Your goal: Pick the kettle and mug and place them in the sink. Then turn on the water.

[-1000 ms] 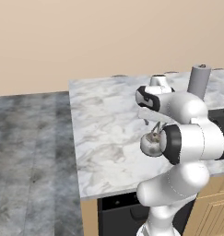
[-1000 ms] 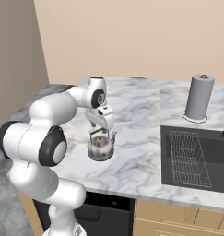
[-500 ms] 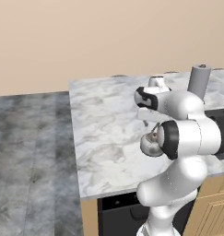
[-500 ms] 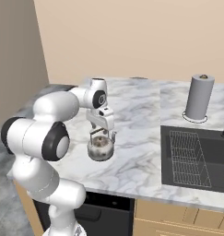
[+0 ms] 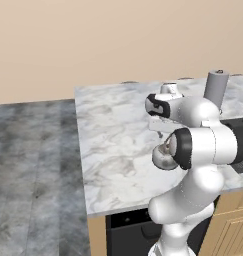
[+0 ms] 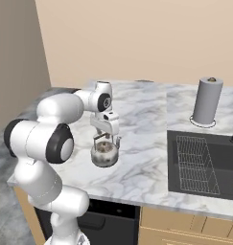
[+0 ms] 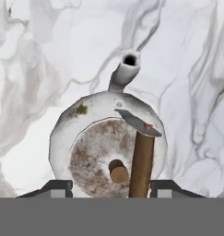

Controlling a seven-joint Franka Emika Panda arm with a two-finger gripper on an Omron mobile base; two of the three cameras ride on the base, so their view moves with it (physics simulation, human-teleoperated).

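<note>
The kettle stands upright on the white marble counter, well left of the sink. It is squat and silvery with a brown handle arched over its lid, and its spout points away from the hand. My gripper hangs straight down over it, the fingertips on either side of the handle. The jaws are open, with a gap left on both sides. In the left base view the kettle peeks out from behind my arm. The mug and the water are out of view.
A tall grey paper-towel roll stands on the counter behind the sink. A wire rack lies in the basin. The counter's front edge runs close to the kettle, with a dark appliance front below it.
The hand has sunk a little lower over the kettle, and the jaws have drawn in from full width towards the handle. The kettle has not moved.
</note>
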